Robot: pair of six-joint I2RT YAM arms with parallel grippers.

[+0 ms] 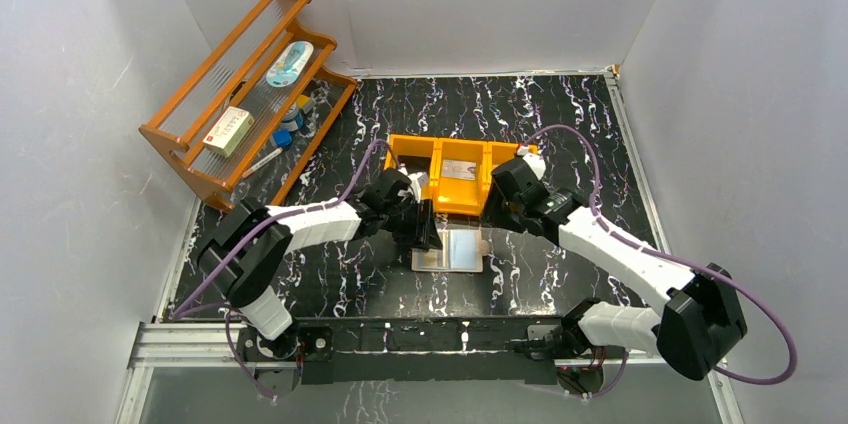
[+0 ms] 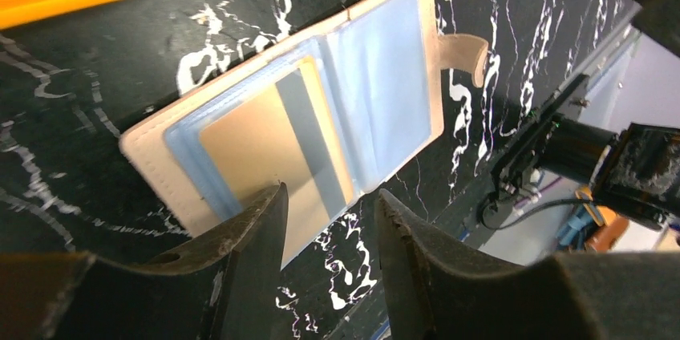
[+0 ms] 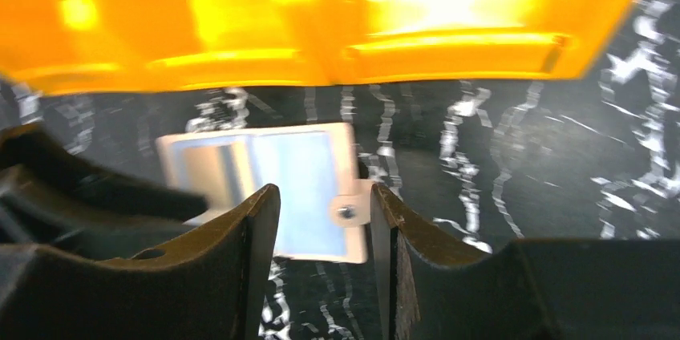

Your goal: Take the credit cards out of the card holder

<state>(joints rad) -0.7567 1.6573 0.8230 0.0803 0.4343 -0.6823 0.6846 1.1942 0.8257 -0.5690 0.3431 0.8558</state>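
Left wrist, card holder (image 2: 385, 91) lying open, left pincer (image 2: 329, 196) and right pincer (image 3: 323, 193) parted, empty.

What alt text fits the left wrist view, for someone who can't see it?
An open beige card holder lies flat on the black marbled table, a tan card poking out of one sleeve. The left claw, open, fills the foreground.

The card holder (image 1: 450, 247) lies just before the tray (image 1: 465, 206).
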